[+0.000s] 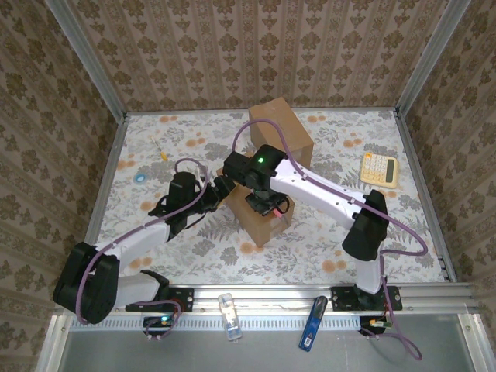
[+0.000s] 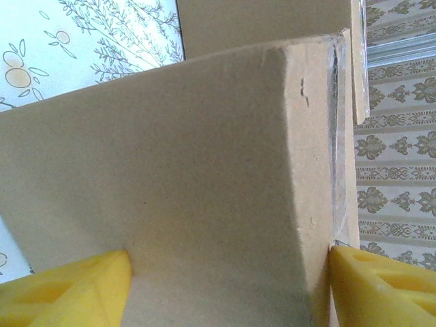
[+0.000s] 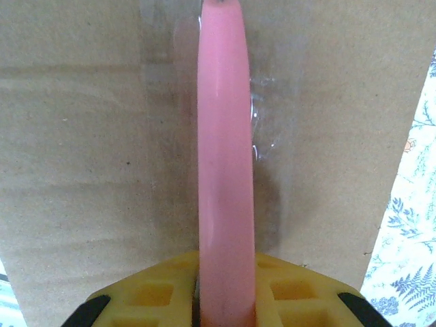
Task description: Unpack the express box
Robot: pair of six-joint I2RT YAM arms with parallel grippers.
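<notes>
The express box point(image 1: 260, 229) is a small brown cardboard carton at the table's middle. In the left wrist view the box point(image 2: 225, 170) fills the space between my yellow fingers point(image 2: 68, 293), and my left gripper point(image 2: 230, 286) straddles it, part open; from above this gripper point(image 1: 221, 188) sits at the carton's left end. My right gripper point(image 1: 267, 203) hovers over the carton's top, shut on a pink cutter point(image 3: 225, 170). The cutter points along the clear tape point(image 3: 262, 129) on the cardboard point(image 3: 82, 170); its tip is cut off by the frame's top edge.
A second, larger cardboard box point(image 1: 280, 128) stands behind the first. A yellow calculator point(image 1: 379, 168) lies at the right. A small yellow item point(image 1: 161, 153) and a blue one point(image 1: 140, 177) lie at the left. A white object point(image 1: 229, 316) and a blue one point(image 1: 312, 323) rest on the near rail.
</notes>
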